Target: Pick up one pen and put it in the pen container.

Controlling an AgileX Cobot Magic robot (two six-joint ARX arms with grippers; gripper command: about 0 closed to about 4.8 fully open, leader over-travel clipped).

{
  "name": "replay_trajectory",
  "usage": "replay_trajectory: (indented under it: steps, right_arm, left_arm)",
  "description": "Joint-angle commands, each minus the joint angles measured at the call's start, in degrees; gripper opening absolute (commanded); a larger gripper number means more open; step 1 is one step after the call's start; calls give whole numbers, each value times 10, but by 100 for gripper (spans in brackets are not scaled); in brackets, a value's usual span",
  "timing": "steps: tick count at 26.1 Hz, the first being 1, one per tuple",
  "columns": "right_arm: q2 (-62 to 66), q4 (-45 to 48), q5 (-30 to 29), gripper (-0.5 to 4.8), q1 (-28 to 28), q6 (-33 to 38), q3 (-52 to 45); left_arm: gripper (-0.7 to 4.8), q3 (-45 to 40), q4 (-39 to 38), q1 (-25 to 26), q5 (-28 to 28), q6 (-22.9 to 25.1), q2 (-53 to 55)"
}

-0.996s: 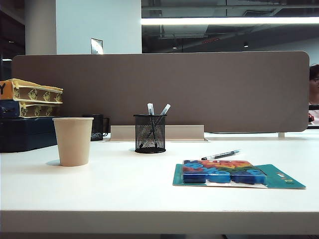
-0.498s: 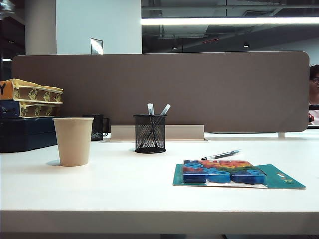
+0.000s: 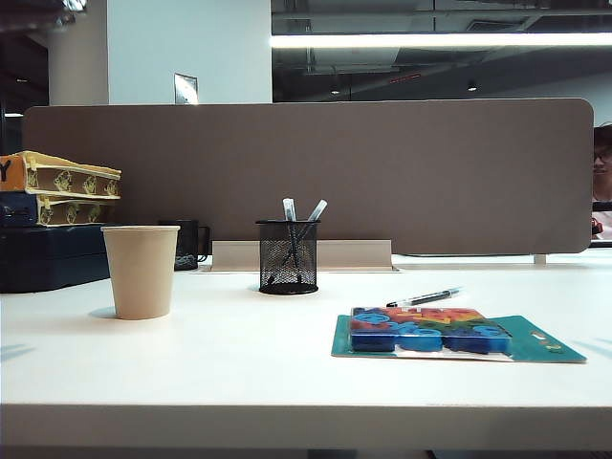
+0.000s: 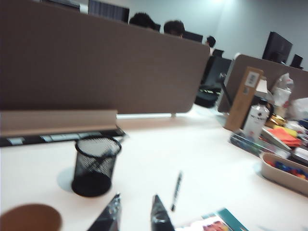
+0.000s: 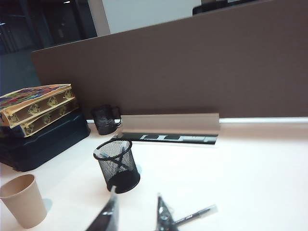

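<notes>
Pen (image 3: 425, 297) lies flat on the surface (image 3: 239, 354), free, just behind the colourful puzzle board (image 3: 426, 329), right of the mesh pen container (image 3: 288, 255) that already holds two pens. Left pincer (image 4: 133, 211) and right pincer (image 5: 136, 211) both hover above the surface with fingers spread, empty. Right sits nearer the pen, so likely picker.

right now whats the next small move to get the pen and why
Probably lower the right gripper toward the pen, which lies loose on the table just behind the colourful puzzle board. That gripper is open, holds nothing and has the pen well below its fingertips; the mesh cup stands further back.
</notes>
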Motion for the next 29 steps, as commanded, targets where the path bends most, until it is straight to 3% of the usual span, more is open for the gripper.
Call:
replay_trajectory:
  steps: [1, 8, 12, 22, 25, 29]
  right_arm:
    - [11, 9, -3, 95, 1, 13, 3]
    - [22, 9, -2, 96, 1, 44, 3]
    - [45, 20, -3, 140, 1, 74, 4]
    - [112, 51, -18, 139, 1, 133, 45]
    - [127, 51, -17, 139, 1, 137, 59]
    - [162, 52, -17, 139, 2, 145, 80]
  left_arm:
    - [79, 1, 7, -15, 24, -9, 23]
    - [79, 14, 20, -16, 57, -11, 91]
    - [79, 36, 20, -16, 82, -12, 130]
    - [79, 80, 20, -17, 133, -12, 229]
    - [79, 82, 19, -24, 132, -12, 246]
    - [79, 103, 19, -72, 103, 22, 278]
